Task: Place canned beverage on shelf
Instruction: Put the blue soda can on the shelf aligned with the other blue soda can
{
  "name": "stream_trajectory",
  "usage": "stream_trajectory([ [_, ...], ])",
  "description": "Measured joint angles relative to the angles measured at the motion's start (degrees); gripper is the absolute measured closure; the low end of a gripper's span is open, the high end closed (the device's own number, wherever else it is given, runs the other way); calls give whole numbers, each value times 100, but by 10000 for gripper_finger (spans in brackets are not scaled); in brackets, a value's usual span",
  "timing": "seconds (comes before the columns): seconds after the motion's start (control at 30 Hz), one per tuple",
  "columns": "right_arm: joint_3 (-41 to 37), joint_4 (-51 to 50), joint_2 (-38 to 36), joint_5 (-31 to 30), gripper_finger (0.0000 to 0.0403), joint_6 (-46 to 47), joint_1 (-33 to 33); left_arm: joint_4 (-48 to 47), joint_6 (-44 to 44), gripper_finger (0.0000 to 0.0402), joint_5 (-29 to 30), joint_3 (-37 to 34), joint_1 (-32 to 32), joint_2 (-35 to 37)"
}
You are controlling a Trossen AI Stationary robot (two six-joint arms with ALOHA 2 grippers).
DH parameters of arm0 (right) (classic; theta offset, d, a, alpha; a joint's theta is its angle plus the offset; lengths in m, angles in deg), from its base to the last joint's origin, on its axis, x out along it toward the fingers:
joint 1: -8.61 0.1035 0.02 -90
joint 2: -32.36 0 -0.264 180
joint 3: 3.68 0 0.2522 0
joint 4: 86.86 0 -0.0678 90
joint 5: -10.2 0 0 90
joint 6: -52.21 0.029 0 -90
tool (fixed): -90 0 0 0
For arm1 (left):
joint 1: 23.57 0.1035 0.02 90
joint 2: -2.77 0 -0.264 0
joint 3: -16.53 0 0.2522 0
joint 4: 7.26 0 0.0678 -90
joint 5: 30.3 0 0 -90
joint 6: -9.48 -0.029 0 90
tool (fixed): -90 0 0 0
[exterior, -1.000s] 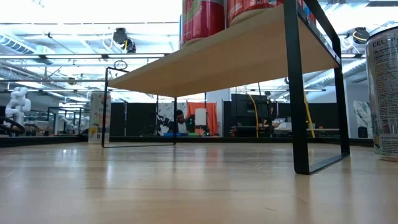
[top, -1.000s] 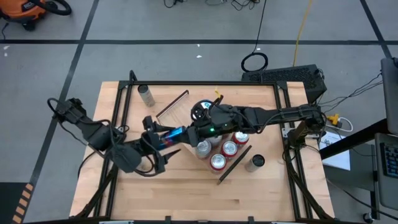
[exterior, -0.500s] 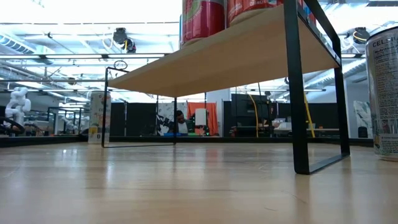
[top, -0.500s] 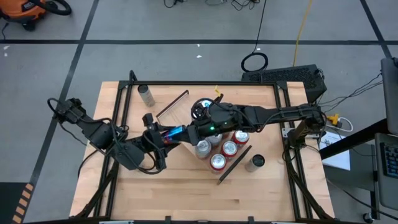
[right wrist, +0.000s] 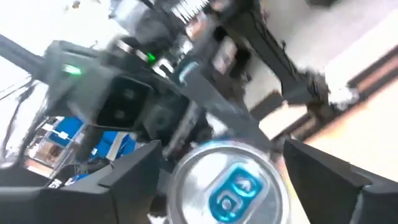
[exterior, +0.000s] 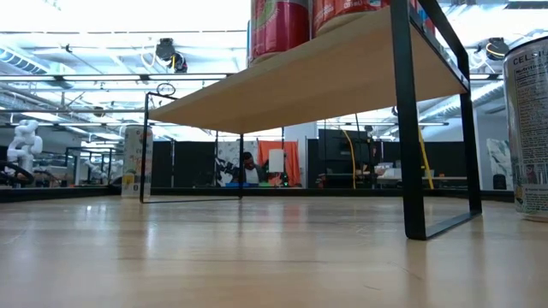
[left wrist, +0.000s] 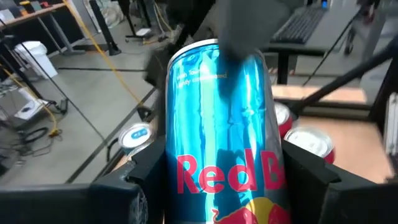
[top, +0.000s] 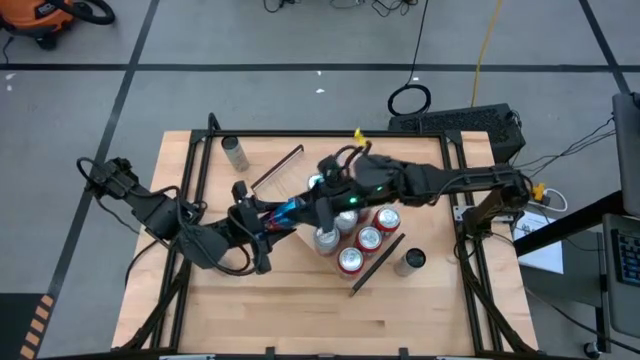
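Your left claw [left wrist: 217,180] is clamped on the blue can [left wrist: 221,124]; right claw [right wrist: 217,168] spread around its top. Shelf [top: 345,250] holds red cans [top: 368,238].

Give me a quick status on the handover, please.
Left gripper shut on blue can. Right gripper open around its top. Shelf holds cans already; nothing blocking.
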Motion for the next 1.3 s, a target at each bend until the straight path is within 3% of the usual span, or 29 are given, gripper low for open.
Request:
stream_trajectory([
  [0.23, 4, -22, -474, 2, 79, -1300, -75, 1159, -410, 177, 401, -7, -1, 8],
  [0.33, 5, -281, -732, -22, 79, -1972, -83, 2100, -868, 177, 617, -7, 3, 11],
  [0.47, 11, -839, -910, 35, 79, -2212, -243, 3790, -1683, 178, 990, -7, 7, 15],
  [0.63, 0, -641, -862, 628, 78, -2903, -434, 5810, -2590, 172, 985, -7, 195, 24],
  [0.73, 0, -299, -849, 986, 78, -3224, -624, 6465, -2721, 170, 945, -7, 414, 26],
  [0.83, 0, -19, -834, 1495, 78, -3297, -906, 6584, -2449, 170, 662, -6, 720, 26],
  [1.03, 0, 321, -838, 2890, 78, -2782, -1502, 6801, -1813, 169, -589, -4, 1339, -179],
  [1.13, 0, 388, -838, 3260, 78, -2706, -1665, 7050, -1790, 169, -1084, -4, 1563, -328],
  [1.3, 0, 487, -838, 3686, 78, -2663, -1844, 7357, -1788, 169, -1243, -4, 1778, -586],
])
